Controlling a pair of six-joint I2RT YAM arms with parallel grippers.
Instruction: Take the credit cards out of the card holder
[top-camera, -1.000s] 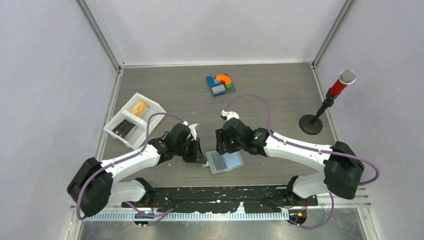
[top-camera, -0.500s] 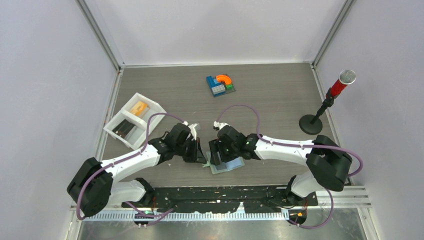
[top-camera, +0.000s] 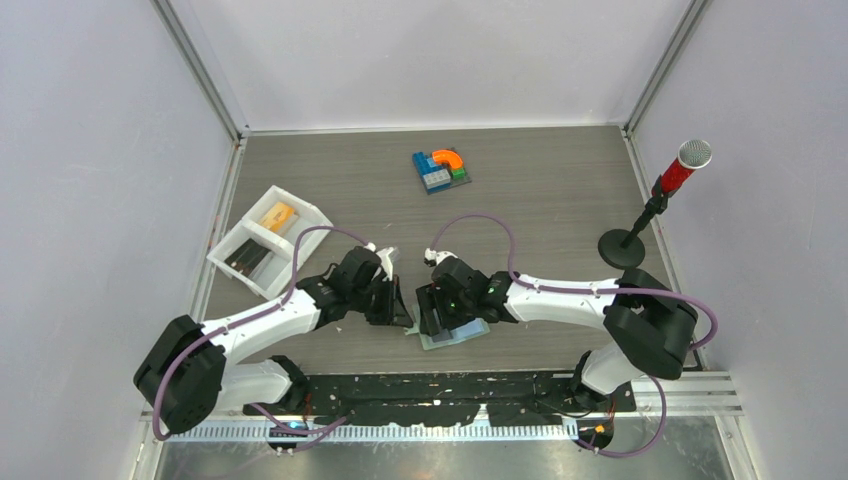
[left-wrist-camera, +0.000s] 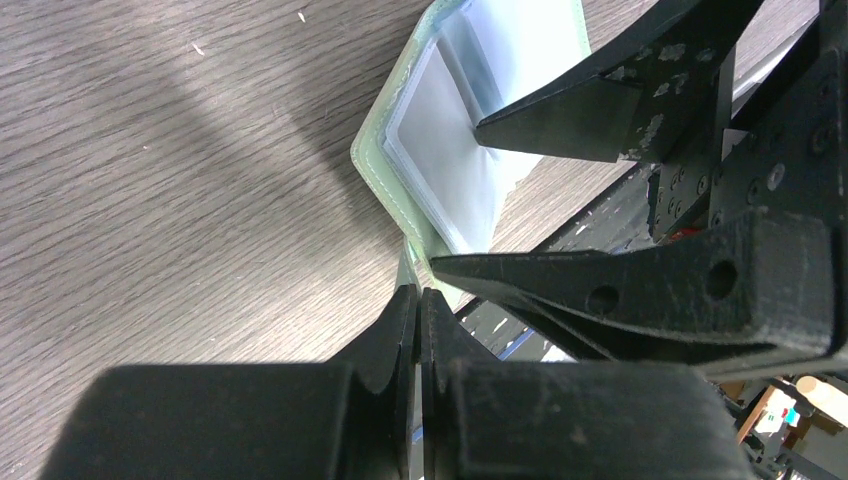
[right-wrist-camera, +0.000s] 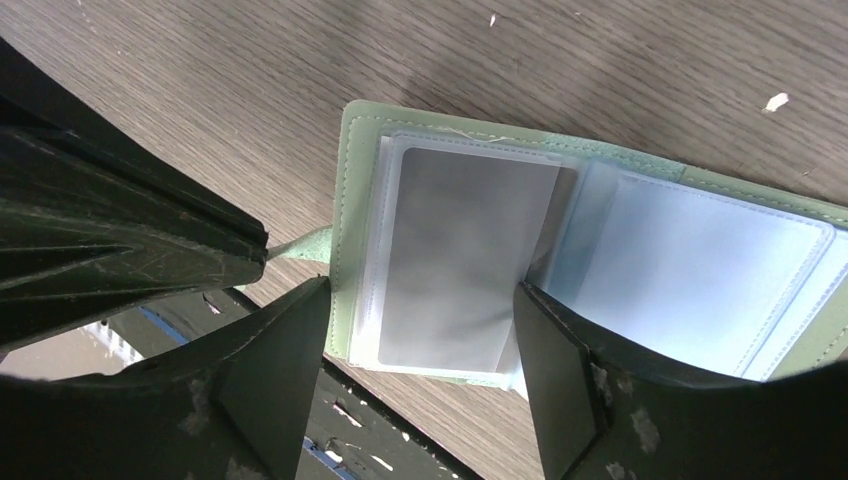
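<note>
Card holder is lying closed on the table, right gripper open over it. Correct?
Not closed. The card holder lies open on the table, its clear sleeves showing and a grey card in one of them, as the right wrist view shows. The right gripper is open over it.

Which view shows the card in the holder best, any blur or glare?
Right wrist: sharpest; the card holder lies open, its grey card hazy through the sleeve. Left wrist: the shut left gripper blocks the foreground, sleeves washed out. Top external: evenly lit, holder small, partly under the right gripper.
</note>
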